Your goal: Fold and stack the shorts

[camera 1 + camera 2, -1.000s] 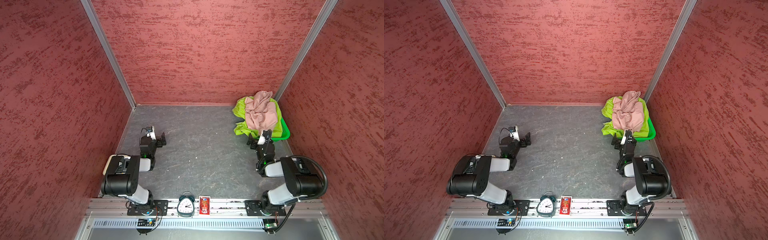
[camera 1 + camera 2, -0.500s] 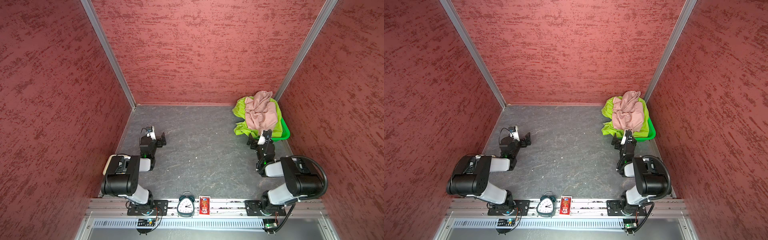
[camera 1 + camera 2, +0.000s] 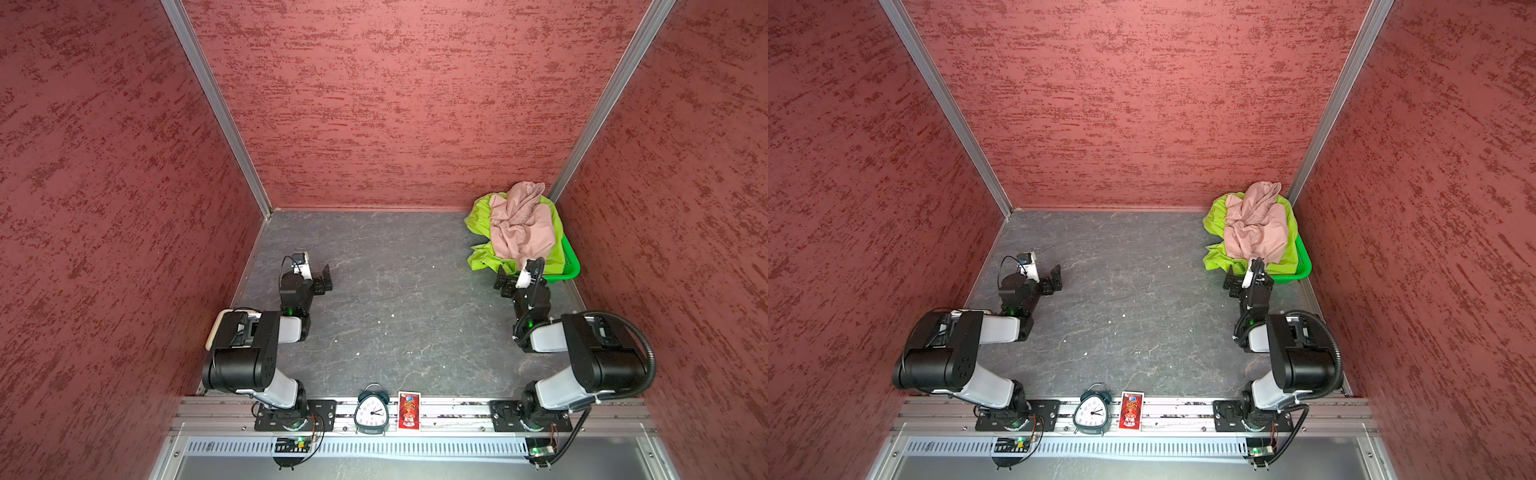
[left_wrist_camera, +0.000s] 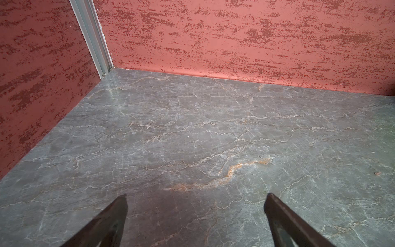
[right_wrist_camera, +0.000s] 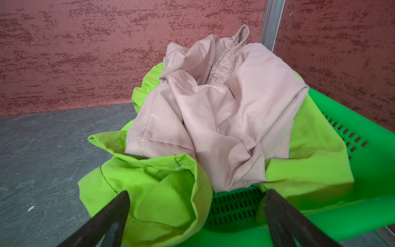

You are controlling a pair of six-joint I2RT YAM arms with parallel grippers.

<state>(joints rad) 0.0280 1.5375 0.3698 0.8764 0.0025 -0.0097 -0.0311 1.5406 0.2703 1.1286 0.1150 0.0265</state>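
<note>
The left arm [image 3: 245, 353] and right arm [image 3: 598, 357] crouch low, left gripper [image 3: 321, 277] (mid left) and right gripper [image 3: 507, 277] with jaws wide apart. At right, pink shorts [image 3: 519, 226] lie on green shorts [image 3: 484, 254] in the basket [image 3: 568, 266].

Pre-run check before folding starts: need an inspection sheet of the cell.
Surface: grey marbled tabletop, a few white specks.
Job's things: pink shorts crumpled on top of lime green shorts, both unfolded in a green perforated basket at the far right corner; the green pair spills over its rim.
Clutter: alarm clock and red card on the front rail.
Grippers: left gripper open, empty, over bare tabletop; right gripper open, empty, facing the basket.
Cables: corrugated hose loops off the right arm; thin wire at the left wrist.
Surroundings: red textured walls, aluminium corner posts.
</note>
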